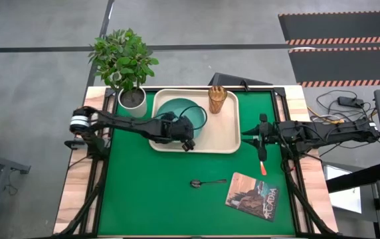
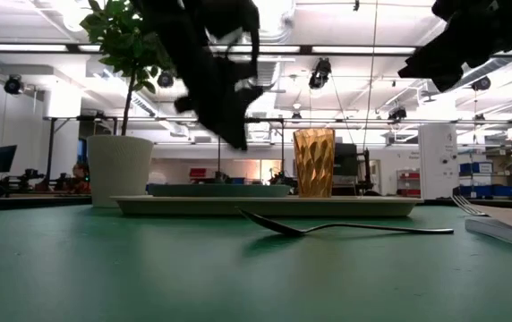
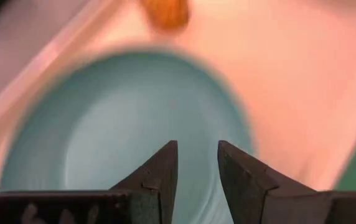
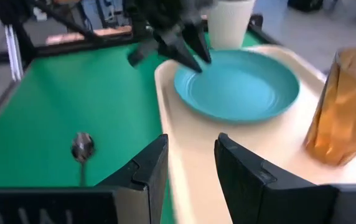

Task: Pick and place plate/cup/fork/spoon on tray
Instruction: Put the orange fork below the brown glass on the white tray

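Observation:
The teal plate (image 1: 177,113) lies flat on the cream tray (image 1: 226,136). The amber cup (image 1: 217,99) stands upright in the tray's far right corner. My left gripper (image 1: 189,144) hangs open and empty above the plate's near edge (image 3: 134,124), clear of it in the low view (image 2: 238,134). My right gripper (image 1: 248,137) is open and empty, level, just off the tray's right edge (image 4: 190,155). The fork (image 1: 263,166) lies on the green mat beneath my right arm. The dark spoon (image 1: 206,182) lies on the mat near the front.
A white pot with a green plant (image 1: 132,98) stands at the tray's far left corner. A brown-covered book (image 1: 253,197) lies at the front right, near the spoon. Bare green mat (image 1: 143,192) stretches across the front left.

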